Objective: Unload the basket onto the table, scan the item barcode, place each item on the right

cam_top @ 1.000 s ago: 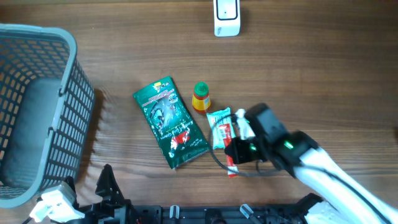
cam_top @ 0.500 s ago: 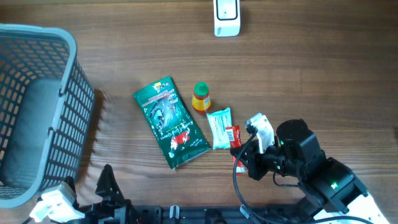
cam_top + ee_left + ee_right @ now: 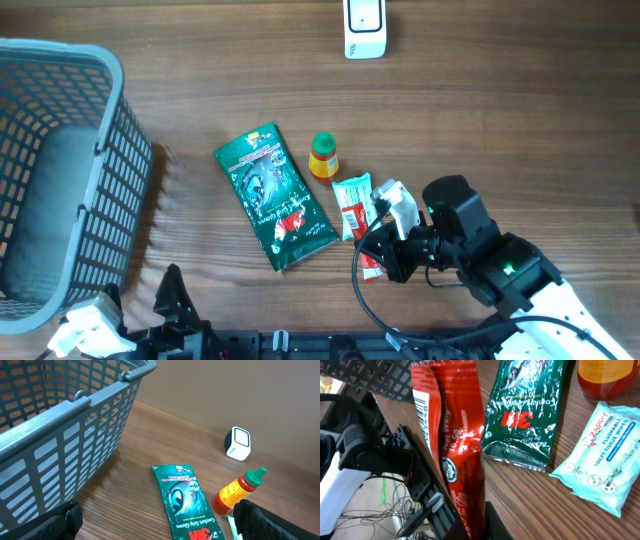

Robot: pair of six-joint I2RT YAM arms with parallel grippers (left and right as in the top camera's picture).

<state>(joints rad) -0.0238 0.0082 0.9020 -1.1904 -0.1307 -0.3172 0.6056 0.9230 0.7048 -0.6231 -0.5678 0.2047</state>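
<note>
Right wrist: right pincer (image 3: 466, 521) grips red wrapper (image 3: 461, 450) near 3M pouch (image 3: 525, 410), Flushable Wipes (image 3: 600, 465); left pincer (image 3: 160, 526) gapes.

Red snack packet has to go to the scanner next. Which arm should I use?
Right. The right fingers are shut on the red packet, with its barcode showing, so that arm only needs to carry it to the scanner. The left fingers are open and empty at the near edge.

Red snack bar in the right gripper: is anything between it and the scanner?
The wipes pack lies flat right ahead of the red snack bar; the sauce bottle sits just left of the line to the scanner.
</note>
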